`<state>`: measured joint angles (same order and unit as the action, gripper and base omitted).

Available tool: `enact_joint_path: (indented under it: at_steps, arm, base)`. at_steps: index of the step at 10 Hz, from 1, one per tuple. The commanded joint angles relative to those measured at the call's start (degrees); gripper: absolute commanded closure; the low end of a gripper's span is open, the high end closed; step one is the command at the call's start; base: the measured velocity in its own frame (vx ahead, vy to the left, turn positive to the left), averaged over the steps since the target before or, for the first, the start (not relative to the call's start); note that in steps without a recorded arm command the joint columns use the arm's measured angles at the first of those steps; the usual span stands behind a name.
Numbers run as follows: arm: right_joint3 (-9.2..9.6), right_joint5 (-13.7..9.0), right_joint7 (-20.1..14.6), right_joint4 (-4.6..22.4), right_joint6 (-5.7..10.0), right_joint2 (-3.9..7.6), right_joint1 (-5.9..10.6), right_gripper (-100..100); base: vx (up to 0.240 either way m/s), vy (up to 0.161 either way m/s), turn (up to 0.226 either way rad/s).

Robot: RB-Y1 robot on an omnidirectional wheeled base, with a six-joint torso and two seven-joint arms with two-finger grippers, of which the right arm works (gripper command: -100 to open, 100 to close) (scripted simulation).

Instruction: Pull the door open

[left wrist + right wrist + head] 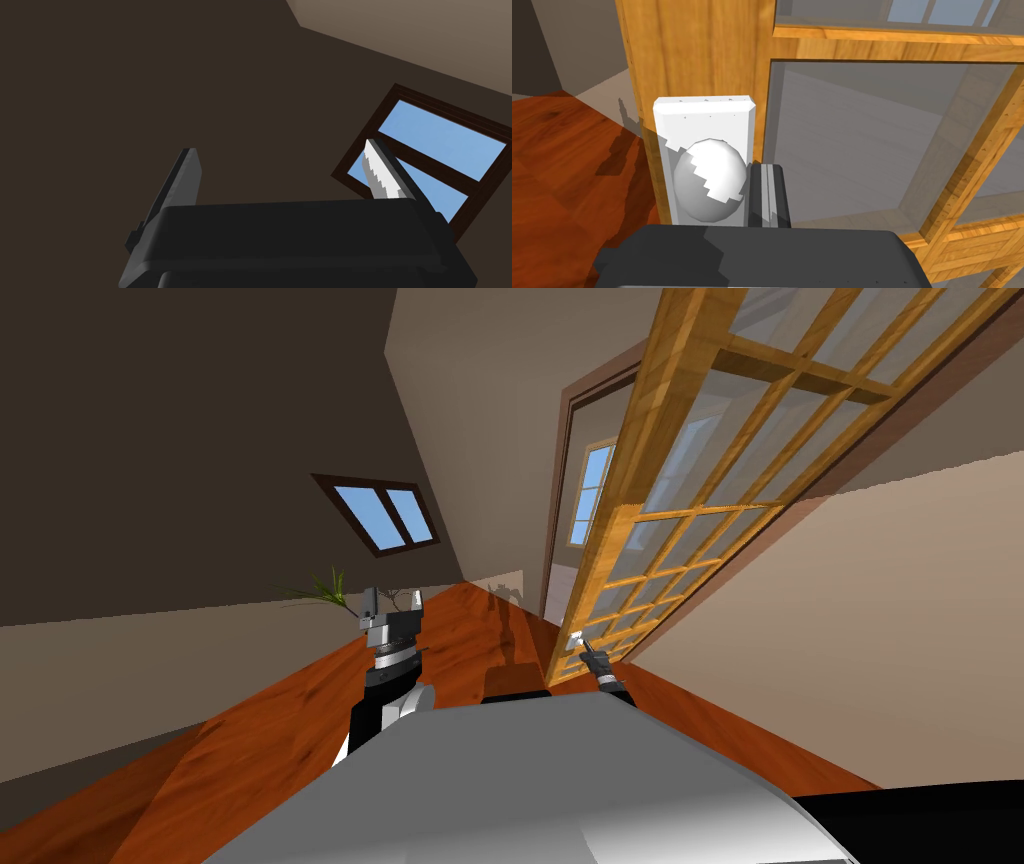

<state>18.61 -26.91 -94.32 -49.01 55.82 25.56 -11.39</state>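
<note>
We stand in a room with dark brown walls point(150, 438) that turn beige lower down, over a red-brown wooden floor point(300, 718). Ahead and to our right is the door point(645, 438), a tall frame of light wood holding a grid of glass panes. It stands ajar: its handle edge is apart from the dark brown door frame point(557, 518), and the gap between them shows a paler room beyond. On the dark wall to our left is a small window point(385, 516) with blue sky behind it, and a green plant point(325, 588) stands where that wall meets the floor. Our left gripper point(390, 600) is raised over the floor on our left side, well apart from the door, and its two fingers point(187, 170) stand wide apart with nothing between them. Our right gripper point(587, 646) reaches to the door's handle edge. There a white plate point(704, 117) sits flat on the wooden stile, and a round white knob point(709, 185) stands out from its lower half. In the right wrist view the right gripper's fingers point(767, 185) appear pressed together into one narrow grey strip with a seam down its middle. They hold nothing between them, and the strip touches the side of the knob nearer the glass.
</note>
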Motion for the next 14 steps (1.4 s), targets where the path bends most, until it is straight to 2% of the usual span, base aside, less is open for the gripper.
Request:
enact_joint_path:
  at_steps: [1,6,7,9,10,11,14]
  arm:
    - [1.70,0.83,-0.24,-1.13,-0.05,-0.69,-0.80,-100]
    - [2.85,1.49,-1.13,-1.46,0.55,-0.11,-1.29,-100]
    - [1.41,0.80,-1.15,-1.06,0.65,0.98,-0.89,-100]
    - [0.07,-0.36,-1.01,1.85,1.53,-0.63,-0.15,-100]
    - [-0.31,-0.42,-1.03,1.62,1.31,0.27,-0.30,-100]
    - [-0.31,-0.42,-1.03,1.62,1.31,0.27,-0.30,100]
    - [-0.31,-0.42,-1.03,1.62,1.31,0.27,-0.30,100]
  base:
    - [-0.093,-0.047,0.029]
    - [-0.069,-0.037,0.026]
    - [-0.009,-0.028,-0.021]
    - [0.035,0.005,0.168]
    - [0.030,-0.007,0.005]
    - [-0.002,-0.015,-0.019]
    - [-0.007,0.005,0.003]
